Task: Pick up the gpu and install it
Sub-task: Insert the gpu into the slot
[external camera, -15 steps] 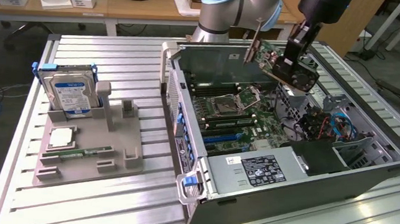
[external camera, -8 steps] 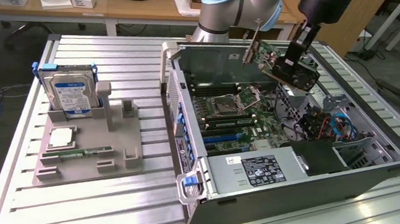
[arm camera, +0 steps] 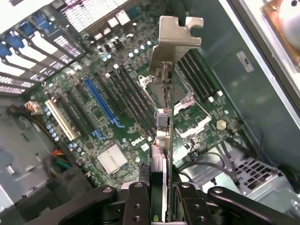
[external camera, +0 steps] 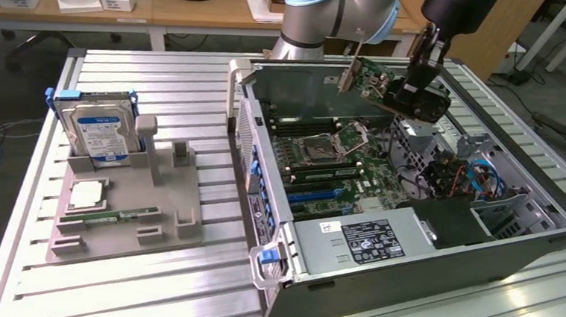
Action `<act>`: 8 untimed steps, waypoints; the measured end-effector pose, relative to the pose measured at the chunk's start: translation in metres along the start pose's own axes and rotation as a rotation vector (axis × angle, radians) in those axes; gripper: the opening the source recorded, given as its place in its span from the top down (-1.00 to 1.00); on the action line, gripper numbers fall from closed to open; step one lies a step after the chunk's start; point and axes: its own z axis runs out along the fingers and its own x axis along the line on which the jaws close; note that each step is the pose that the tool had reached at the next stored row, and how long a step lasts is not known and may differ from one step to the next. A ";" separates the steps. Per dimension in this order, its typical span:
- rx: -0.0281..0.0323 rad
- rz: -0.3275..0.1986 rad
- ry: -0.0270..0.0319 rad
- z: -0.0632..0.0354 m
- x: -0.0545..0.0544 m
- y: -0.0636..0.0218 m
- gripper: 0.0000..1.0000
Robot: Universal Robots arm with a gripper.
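Note:
The gpu (external camera: 369, 73) is a thin card with a green board and a silver bracket at one end. It hangs in the air over the back part of the open computer case (external camera: 262, 172). My gripper (external camera: 395, 90) is shut on the card's end opposite the bracket. In the wrist view I see the gpu (arm camera: 165, 117) edge-on, its silver bracket (arm camera: 176, 42) farthest from me and my gripper (arm camera: 161, 190) clamped on its near end. Below the card lies the motherboard (arm camera: 108, 140) with a blue slot (arm camera: 101, 101) and black slots beside it. Card and board are apart.
A grey holder (external camera: 130, 208) at the exterior view's left carries a silver hard drive (external camera: 100, 131), a green memory stick (external camera: 120, 214) and a processor chip (external camera: 88, 195). Inside the case sit a power supply (external camera: 377, 240), cables (external camera: 461, 178) and a drive cage.

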 end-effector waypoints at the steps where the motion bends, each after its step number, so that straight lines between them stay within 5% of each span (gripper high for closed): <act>1: -0.0002 -0.015 0.0005 0.0000 0.000 0.0000 0.47; 8: -0.0016 -0.113 0.0035 0.0004 0.000 0.0000 0.47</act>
